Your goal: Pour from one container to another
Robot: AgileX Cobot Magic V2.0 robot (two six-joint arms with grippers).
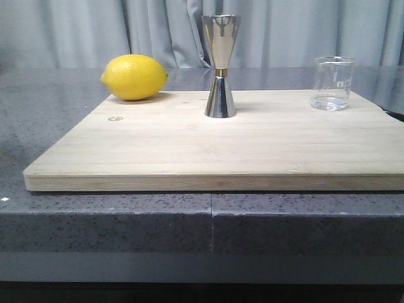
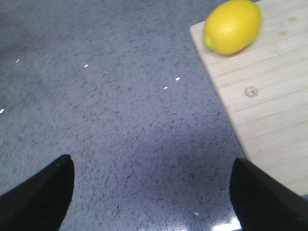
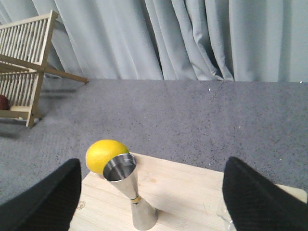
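The clear glass beaker (image 1: pixel 332 83) stands upright at the back right of the wooden board (image 1: pixel 221 151). In the right wrist view only a sliver of the beaker (image 3: pixel 222 212) shows beside one finger. The steel hourglass jigger (image 1: pixel 220 66) with a gold waist band stands upright at the board's back middle. My right gripper (image 3: pixel 151 166) hovers open above the board, and the jigger (image 3: pixel 131 192) stands ahead of and below it, untouched. My left gripper (image 2: pixel 151 163) is open over bare counter, left of the board, holding nothing. Neither gripper shows in the front view.
A yellow lemon (image 1: pixel 134 77) lies at the board's back left corner, close to the jigger. The board rests on a speckled grey counter (image 1: pixel 63 126). A wooden slatted rack (image 3: pixel 24 57) stands far off on the counter, and grey curtains (image 1: pixel 284 31) hang behind.
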